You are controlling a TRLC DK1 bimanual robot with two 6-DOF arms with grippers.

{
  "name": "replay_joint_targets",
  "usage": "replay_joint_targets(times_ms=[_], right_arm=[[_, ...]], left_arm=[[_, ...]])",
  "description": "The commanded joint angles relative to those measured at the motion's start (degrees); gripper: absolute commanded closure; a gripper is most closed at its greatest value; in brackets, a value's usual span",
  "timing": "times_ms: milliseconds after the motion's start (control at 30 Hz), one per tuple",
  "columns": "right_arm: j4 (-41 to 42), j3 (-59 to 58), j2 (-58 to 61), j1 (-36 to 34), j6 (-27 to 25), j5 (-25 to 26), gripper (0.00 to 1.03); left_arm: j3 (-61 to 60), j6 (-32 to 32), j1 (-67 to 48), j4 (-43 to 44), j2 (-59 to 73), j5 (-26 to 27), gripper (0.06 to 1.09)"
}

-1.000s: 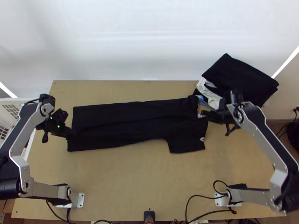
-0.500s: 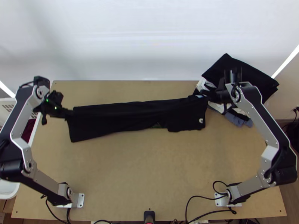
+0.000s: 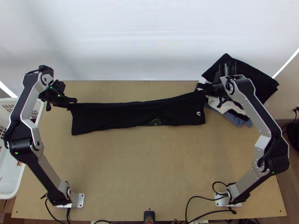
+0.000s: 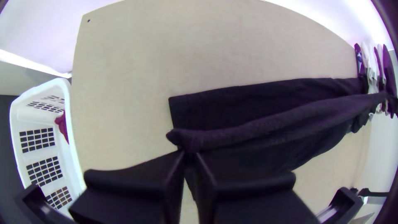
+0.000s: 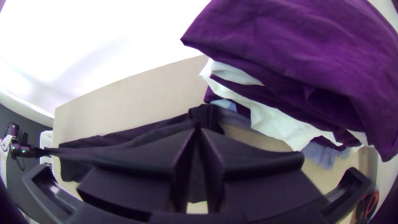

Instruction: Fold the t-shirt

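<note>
The black t-shirt (image 3: pixel 119 115) is clamped at opposite ends by the closed left gripper (image 3: pixel 73 103) and right gripper (image 3: pixel 200 88).

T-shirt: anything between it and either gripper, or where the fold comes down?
Nothing visible in either place. The left gripper and right gripper hold the t-shirt directly, at opposite ends of its lifted edge. The stack of clothes lies close to the right gripper, off the shirt's right end.
</note>
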Motion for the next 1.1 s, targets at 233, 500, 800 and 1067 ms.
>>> replay_joint_targets(times_ms=[233, 500, 800, 1067], right_arm=[[17.98, -3.80, -15.93, 1.42, 2.56, 4.46, 0.04], [14.81, -2.04, -25.25, 0.90, 4.23, 4.28, 0.04], [8.31, 0.86, -25.07, -7.63, 17.95, -19.10, 0.05], [6.02, 7.63, -23.58, -7.63, 18.47, -21.56, 0.05]], left_arm=[[6.56, -10.76, 6.40, 6.70, -3.05, 16.18, 0.10], [-2.14, -2.94, 12.65, 5.21, -5.78, 21.89, 0.11], [-16.03, 6.46, 16.86, 4.59, -5.78, 29.28, 0.10], [-24.91, 6.20, 16.95, 13.56, -4.63, 29.36, 0.10]])
